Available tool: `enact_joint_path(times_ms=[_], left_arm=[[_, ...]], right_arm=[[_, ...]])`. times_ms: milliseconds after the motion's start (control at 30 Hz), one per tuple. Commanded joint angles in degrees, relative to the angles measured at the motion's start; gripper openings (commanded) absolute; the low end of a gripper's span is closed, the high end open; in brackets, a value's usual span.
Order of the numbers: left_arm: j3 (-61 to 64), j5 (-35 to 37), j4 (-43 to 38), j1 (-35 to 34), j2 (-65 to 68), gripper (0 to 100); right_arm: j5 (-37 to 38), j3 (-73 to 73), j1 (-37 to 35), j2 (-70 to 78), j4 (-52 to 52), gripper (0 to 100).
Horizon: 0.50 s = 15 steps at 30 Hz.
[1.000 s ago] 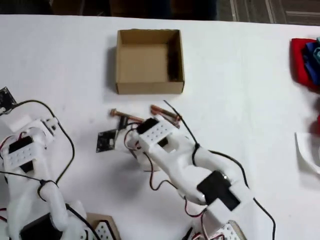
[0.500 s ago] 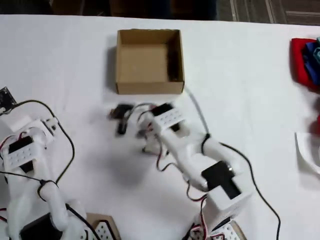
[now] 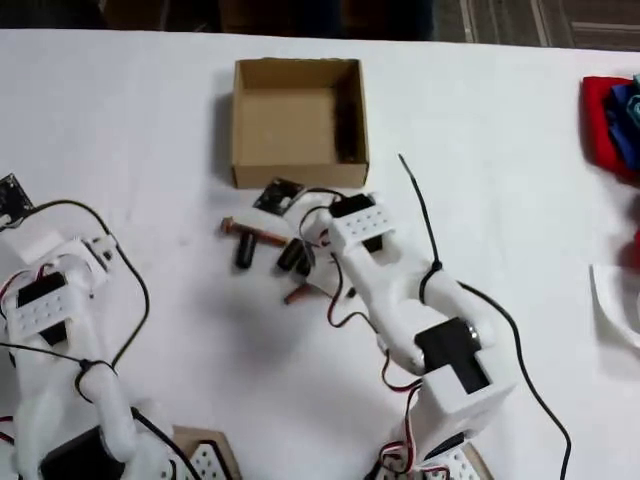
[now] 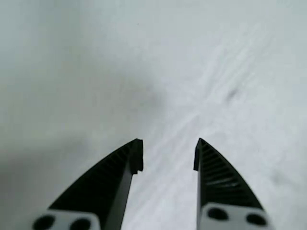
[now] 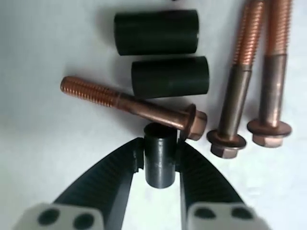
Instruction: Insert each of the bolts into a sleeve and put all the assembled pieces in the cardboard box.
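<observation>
Sleeves (image 3: 243, 250) and copper-coloured bolts (image 3: 260, 234) lie loose on the white table (image 3: 500, 250), mid-frame in the overhead view, just below the cardboard box (image 3: 300, 178).

At the far left, my left gripper (image 4: 165, 155) hangs over bare table, jaws parted, holding nothing.

In my right wrist view, from the left, one bolt (image 5: 129, 103) lies slanted. Its head is just beside the sleeve (image 5: 160, 167) that my right gripper (image 5: 160, 154) holds pinched, jaws closed to the sleeve's width. Two spare sleeves (image 5: 170, 76) lie one above the other in the upper middle. Two more bolts (image 5: 240, 86) lie side by side at upper right.

The sleeve looks rigid, light and smooth, so I judge it could slip or roll; a grip across its middle seems safest. The bolts look stiff and heavier, best held near the head with the threads left free.
</observation>
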Motion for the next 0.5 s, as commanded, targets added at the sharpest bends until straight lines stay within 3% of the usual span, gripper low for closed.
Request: enact_joint_path(times_ms=[0, 467], left_arm=[[-2.7, 0.3, -1.0, -0.2, -0.5, 19], [-2.4, 0.3, -1.0, -0.2, -0.4, 19]], right_arm=[[-0.3, -2.1, 0.6, -0.3, 0.0, 9.3], [3.1, 1.2, 1.2, -0.3, -0.2, 9.1]])
